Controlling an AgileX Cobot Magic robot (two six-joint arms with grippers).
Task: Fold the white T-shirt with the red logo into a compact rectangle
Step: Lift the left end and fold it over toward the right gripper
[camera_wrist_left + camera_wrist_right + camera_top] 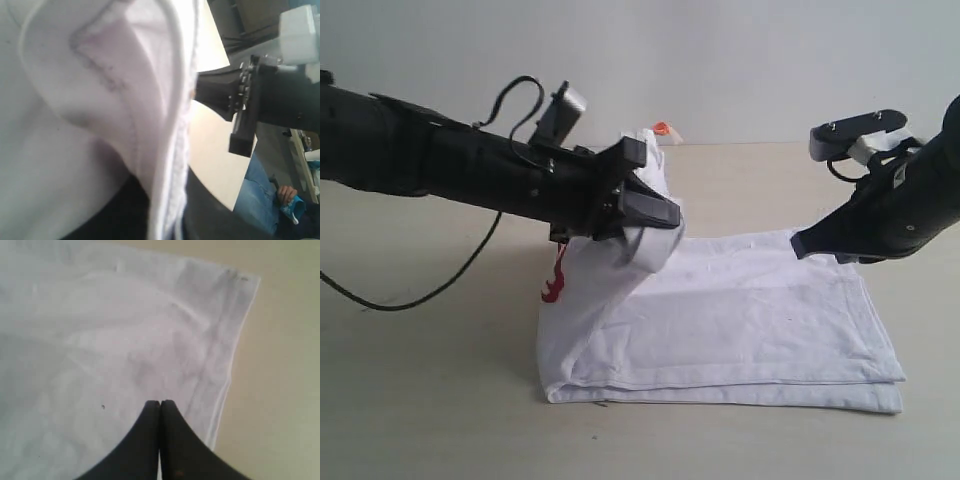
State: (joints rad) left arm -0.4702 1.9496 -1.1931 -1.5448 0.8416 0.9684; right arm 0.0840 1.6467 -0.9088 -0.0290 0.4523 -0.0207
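On a beige table (410, 400) the half-folded shirt (750, 320) lies centre, its left side held up by the left gripper (642, 222) clamped on it, the right gripper (800, 243) closed, empty, at its far right edge; limp, light cloth, likely best pinched at hems

Left pincer (658, 222) raised, gripping white T-shirt (750, 320); right pincer (160, 405) closed.

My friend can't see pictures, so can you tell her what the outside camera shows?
The left gripper holds one side of a white T-shirt up off a tan table, a bit of red logo showing on the raised part. The rest lies flat and folded, with the shut right gripper at its far edge.
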